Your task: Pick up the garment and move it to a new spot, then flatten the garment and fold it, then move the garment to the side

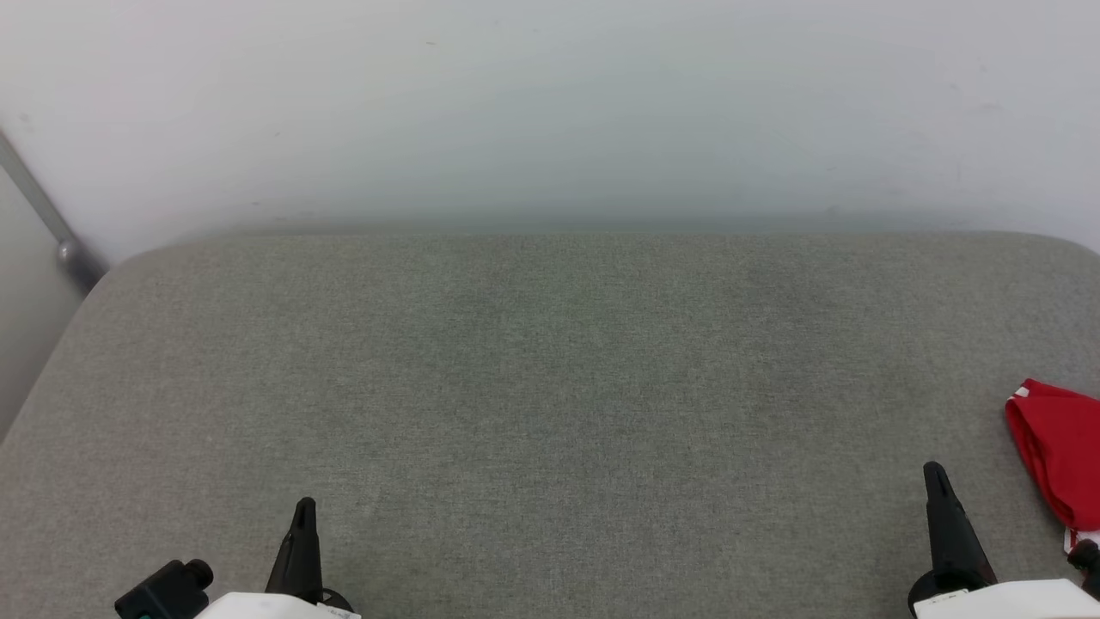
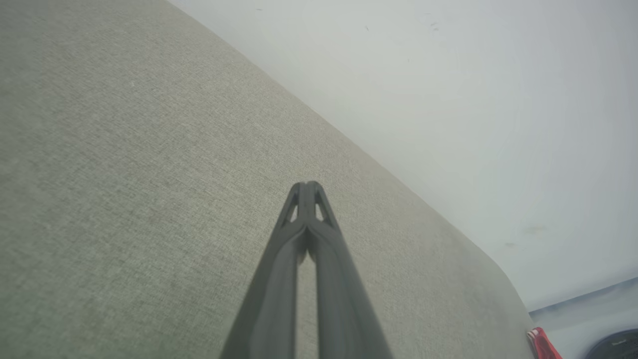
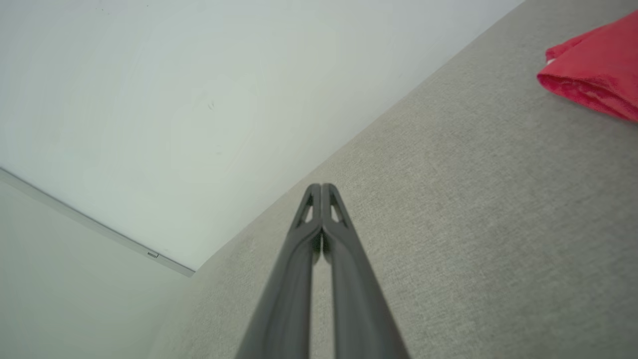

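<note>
Garment (image 1: pixel 1055 447), a red bundle, lay at the right edge of the grey padded surface (image 1: pixel 550 387), partly cut off by my head view. My left gripper (image 1: pixel 304 509) and right gripper (image 1: pixel 935 474) hovered over that surface's near edge, both pinched shut and holding nothing. I judged that reaching in with the fingers closed could shove the cloth off that right edge, or catch only one loose fold.
</note>
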Motion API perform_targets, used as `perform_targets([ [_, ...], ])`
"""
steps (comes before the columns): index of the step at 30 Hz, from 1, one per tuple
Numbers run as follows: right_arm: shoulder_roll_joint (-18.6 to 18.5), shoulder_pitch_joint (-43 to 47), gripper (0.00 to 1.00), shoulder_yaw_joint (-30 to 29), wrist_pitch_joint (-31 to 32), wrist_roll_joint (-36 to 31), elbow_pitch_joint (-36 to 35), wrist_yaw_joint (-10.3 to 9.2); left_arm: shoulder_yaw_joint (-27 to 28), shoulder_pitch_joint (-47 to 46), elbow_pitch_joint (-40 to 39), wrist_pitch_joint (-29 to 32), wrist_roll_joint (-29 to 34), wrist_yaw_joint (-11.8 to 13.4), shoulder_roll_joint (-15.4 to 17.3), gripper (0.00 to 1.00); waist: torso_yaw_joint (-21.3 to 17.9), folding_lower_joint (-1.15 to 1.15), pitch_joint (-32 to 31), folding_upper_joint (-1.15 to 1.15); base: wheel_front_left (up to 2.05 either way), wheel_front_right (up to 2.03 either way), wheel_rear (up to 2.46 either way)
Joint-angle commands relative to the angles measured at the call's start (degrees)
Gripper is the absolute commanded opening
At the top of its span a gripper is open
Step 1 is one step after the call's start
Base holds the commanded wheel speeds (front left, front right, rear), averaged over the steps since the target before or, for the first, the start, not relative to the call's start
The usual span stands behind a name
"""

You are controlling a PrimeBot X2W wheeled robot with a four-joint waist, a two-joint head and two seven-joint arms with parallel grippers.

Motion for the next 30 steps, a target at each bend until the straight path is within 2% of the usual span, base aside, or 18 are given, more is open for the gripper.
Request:
perform_targets([
  [1,-0.6,-1.6,0.00,0.0,0.4,1.9,-0.3,0.00,0.4,-1.8,-0.3,0.4,-2.1,-0.5,0.4,0.00,0.0,0.00,0.0,0.00,0.00,0.00,0.00],
  [30,-0.8,-6.3,0.00,-0.5,5.4,21.2,2.9,-0.02,2.3,-6.1,2.1,5.4,-22.7,-2.6,0.5,0.00,-0.4,0.00,0.8,0.00,0.00,0.00,0.00],
])
